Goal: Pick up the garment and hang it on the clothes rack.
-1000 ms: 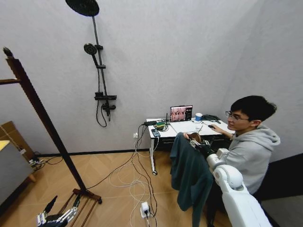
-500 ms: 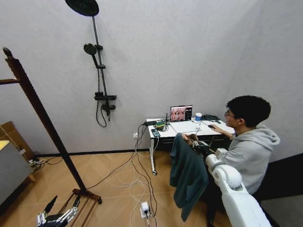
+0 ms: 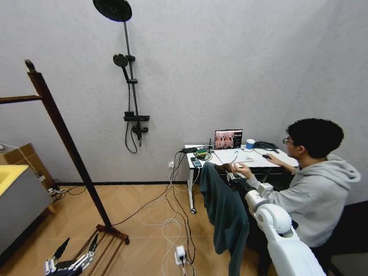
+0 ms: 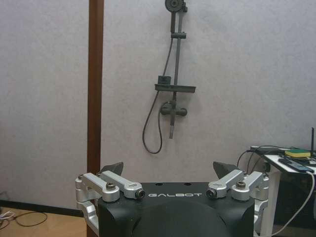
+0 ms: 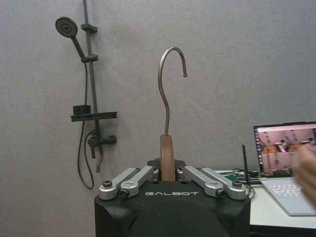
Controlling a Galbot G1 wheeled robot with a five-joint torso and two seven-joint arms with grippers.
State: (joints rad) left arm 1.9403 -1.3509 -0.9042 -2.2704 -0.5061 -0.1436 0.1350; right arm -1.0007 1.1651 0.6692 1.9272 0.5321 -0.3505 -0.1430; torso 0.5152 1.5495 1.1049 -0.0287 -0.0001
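- The clothes rack [image 3: 68,146] stands at the robot's left: a dark reddish-brown post with a knob on top, leaning in the head view, a stub of horizontal rail running off the left edge and a slatted base on the floor. It is well apart from the garment. The rail is bare where visible.
- The garment [image 3: 223,211] hangs at the right of the head view, in front of a white desk [image 3: 231,158]. It is dark teal, long and limp, draped from a hanger and clear of the floor.
- Handling judgement: the cloth appears soft and light, with no stiffness of its own. It will likely swing when carried, and gripping the fabric itself would let it slide or bunch. The sound place to hold is the hanger's wooden neck, below the hook.
- The right gripper [image 5: 167,174] is raised at the garment's top edge. Its fingers are pressed together on the wooden neck of the hanger [image 5: 167,159]. The metal hook [image 5: 171,81] stands upright and free above them.
- The left gripper [image 4: 169,174] is parked low at the robot's left, near the rack base. Its fingers are spread apart and it holds nothing.
- Risk judgement: the hook's opening must face the rail squarely when it arrives. Cables [image 3: 167,215] lie on the floor between garment and rack, a possible snag for the hem.
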